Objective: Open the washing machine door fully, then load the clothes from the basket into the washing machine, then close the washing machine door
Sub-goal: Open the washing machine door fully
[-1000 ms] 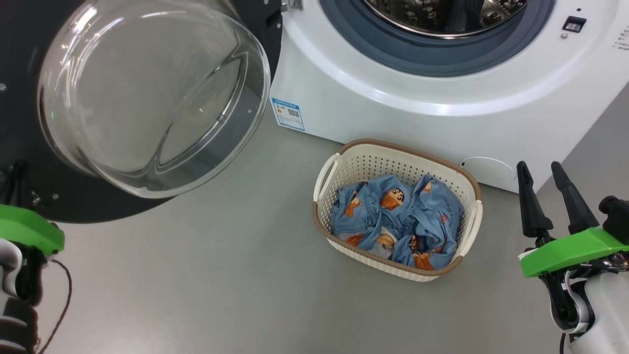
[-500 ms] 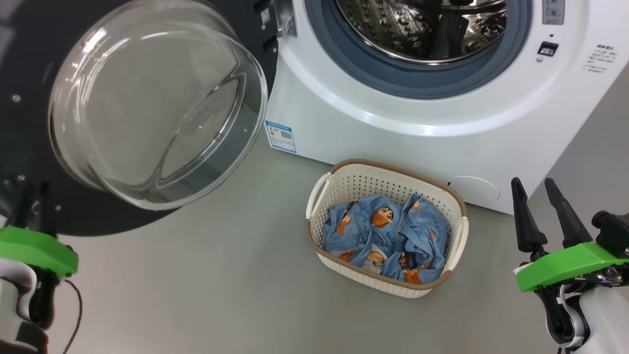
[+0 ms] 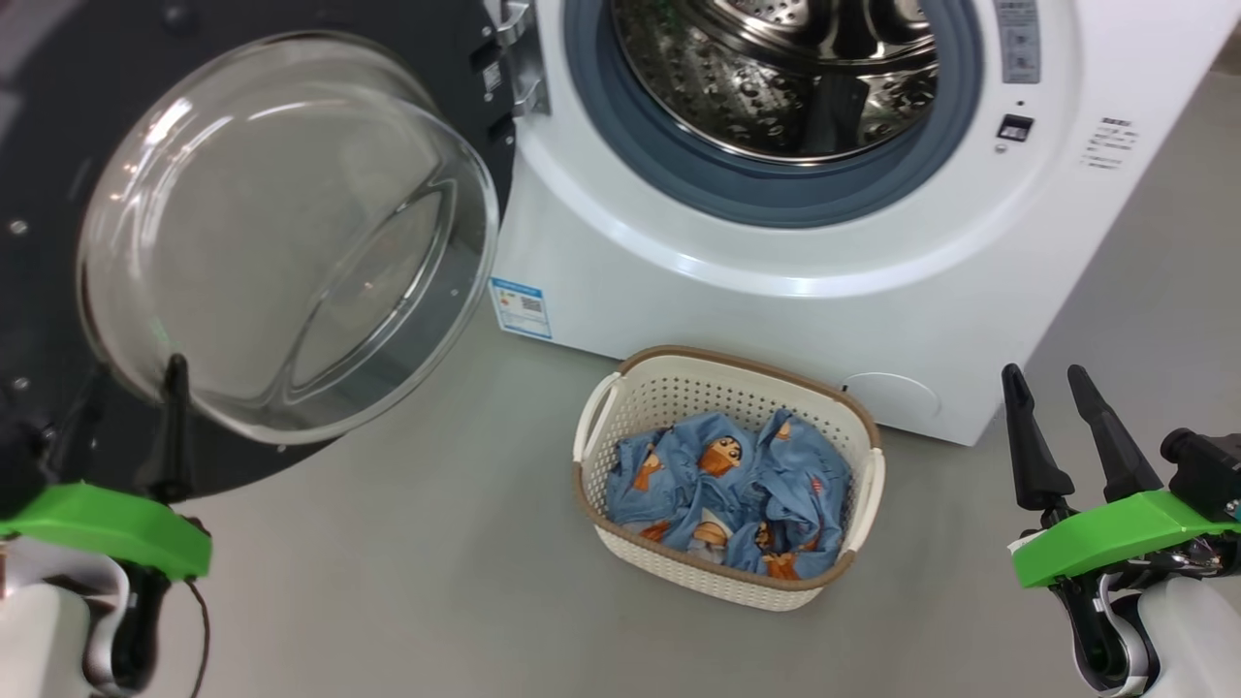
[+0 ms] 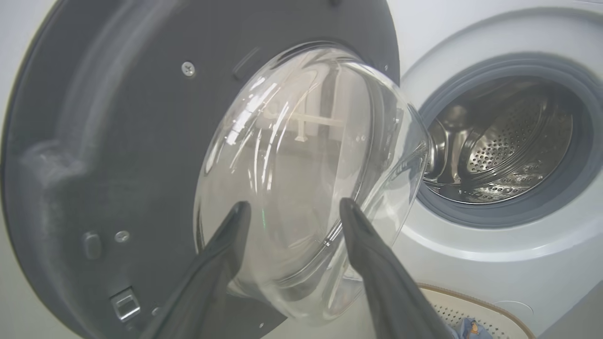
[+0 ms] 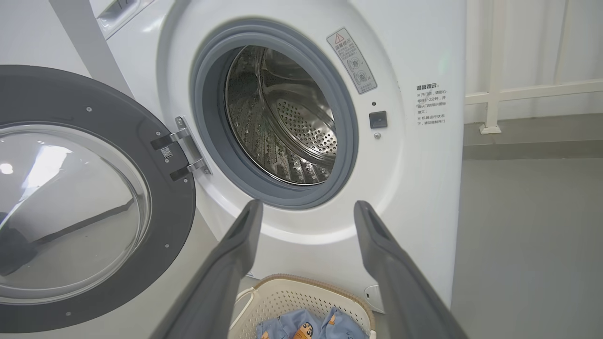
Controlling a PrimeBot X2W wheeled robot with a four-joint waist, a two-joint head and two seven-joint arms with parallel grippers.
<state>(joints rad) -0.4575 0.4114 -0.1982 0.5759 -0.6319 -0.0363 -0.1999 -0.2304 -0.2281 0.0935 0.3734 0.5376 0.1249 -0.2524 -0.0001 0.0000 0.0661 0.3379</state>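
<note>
With the door (image 3: pixel 39 194) swung out wide on its hinge (image 3: pixel 514 68), at 10 o'clock in the head view and with its glass (image 3: pixel 281 233) bulging toward the robot, the drum (image 3: pixel 776 87) mouth at 12 o'clock is unobstructed. I'd call step one done or near enough. The basket (image 3: pixel 727 357) sits on the floor (image 3: pixel 436 543) at 6 o'clock, just in front of the washer (image 3: pixel 776 310) and below the opening, so it's a short lift into the drum. The clothes (image 3: pixel 737 485) are bunched inside the basket, none in the drum yet. The left gripper (image 4: pixel 294 207) is at 8 o'clock with fingers spread and nothing held. Its tips are by the lower edge of the glass, and I can't tell whether they touch it. The right gripper (image 3: pixel 1042 378) is at 4 o'clock, also spread and empty, apart from the basket and aimed at the washer front. My read is that the right arm has the cleaner line to the clothes, since the door crowds the left side. One risk is fabric trailing over the seal (image 3: pixel 776 204) and fouling the close.
</note>
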